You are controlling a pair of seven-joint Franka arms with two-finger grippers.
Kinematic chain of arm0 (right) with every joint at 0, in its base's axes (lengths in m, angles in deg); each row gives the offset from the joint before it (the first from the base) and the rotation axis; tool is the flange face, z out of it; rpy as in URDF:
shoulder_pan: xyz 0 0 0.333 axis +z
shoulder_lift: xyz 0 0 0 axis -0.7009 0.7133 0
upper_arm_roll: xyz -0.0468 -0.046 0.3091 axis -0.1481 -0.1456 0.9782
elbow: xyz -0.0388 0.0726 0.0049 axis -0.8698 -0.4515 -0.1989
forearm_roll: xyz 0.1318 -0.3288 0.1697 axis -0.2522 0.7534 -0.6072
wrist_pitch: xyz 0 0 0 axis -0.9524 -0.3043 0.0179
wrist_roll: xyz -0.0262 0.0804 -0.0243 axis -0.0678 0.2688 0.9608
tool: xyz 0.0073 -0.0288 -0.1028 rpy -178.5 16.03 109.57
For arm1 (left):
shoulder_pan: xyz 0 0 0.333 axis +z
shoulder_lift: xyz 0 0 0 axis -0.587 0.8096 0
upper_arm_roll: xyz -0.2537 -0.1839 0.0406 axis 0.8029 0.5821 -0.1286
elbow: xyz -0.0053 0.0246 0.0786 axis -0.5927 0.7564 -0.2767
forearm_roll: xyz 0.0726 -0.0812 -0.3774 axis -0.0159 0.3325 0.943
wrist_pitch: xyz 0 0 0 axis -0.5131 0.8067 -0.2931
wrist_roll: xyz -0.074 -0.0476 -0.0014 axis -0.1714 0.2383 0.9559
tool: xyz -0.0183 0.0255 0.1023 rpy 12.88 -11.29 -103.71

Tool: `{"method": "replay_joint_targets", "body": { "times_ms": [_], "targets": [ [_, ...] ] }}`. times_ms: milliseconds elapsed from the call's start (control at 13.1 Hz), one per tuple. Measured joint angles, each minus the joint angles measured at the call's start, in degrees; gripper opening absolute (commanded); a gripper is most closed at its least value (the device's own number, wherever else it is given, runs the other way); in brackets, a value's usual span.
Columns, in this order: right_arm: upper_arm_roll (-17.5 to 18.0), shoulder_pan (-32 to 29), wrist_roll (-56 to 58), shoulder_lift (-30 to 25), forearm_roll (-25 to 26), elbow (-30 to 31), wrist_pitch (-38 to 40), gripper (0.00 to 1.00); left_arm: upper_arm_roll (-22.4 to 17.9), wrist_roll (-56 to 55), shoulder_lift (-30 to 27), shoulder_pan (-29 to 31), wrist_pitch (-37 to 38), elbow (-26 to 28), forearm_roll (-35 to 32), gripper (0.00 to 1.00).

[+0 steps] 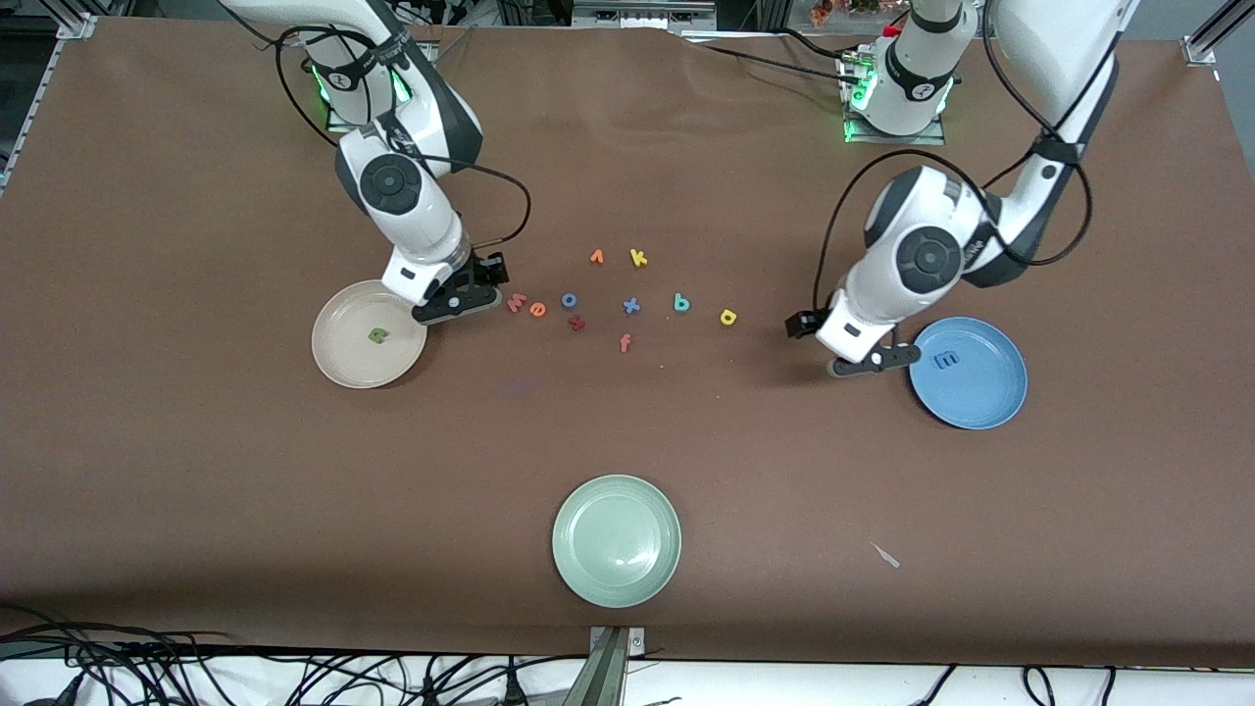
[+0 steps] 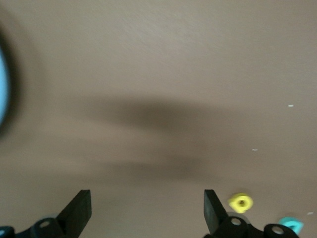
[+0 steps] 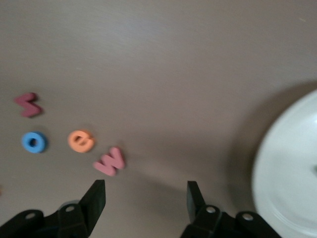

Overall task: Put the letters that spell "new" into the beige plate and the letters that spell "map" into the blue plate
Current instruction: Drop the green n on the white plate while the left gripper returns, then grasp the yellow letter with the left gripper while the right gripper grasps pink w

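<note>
Both jaws stand wide and empty: left gripper (image 1: 868,365) beside blue plate (image 1: 990,400) holding m (image 1: 946,361), right gripper (image 1: 461,302) between beige plate (image 1: 345,361) holding n (image 1: 377,335) and w (image 1: 517,303), likely its next pick.

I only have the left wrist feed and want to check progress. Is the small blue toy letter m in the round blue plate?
Observer: Yes, the blue m lies in the blue plate. The open left gripper is beside that plate's rim.
Operator: How is the other plate doing?
Observer: The small green toy letter n lies in the round beige plate.
Operator: Which letters of "new" are not in it?
Observer: The pinkish-red w and orange e lie on the brown table, beside the open right gripper.
</note>
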Motion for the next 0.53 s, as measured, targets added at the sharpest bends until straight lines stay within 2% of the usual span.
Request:
{"method": "replay_joint_targets", "body": {
  "times_ms": [153, 534],
  "targets": [
    [1.26, 0.84, 0.00, 2.27, 1.31, 0.13, -3.71, 0.85, 2.43, -6.77, 0.11, -0.39, -4.05, 2.67, 0.00, 1.00],
    [1.49, 2.30, -0.11, 6.36, 6.38, 1.10, -9.15, 0.86, 2.82, -22.35, 2.18, -5.33, -7.92, 4.18, -0.02, 1.00]
  ]
}}
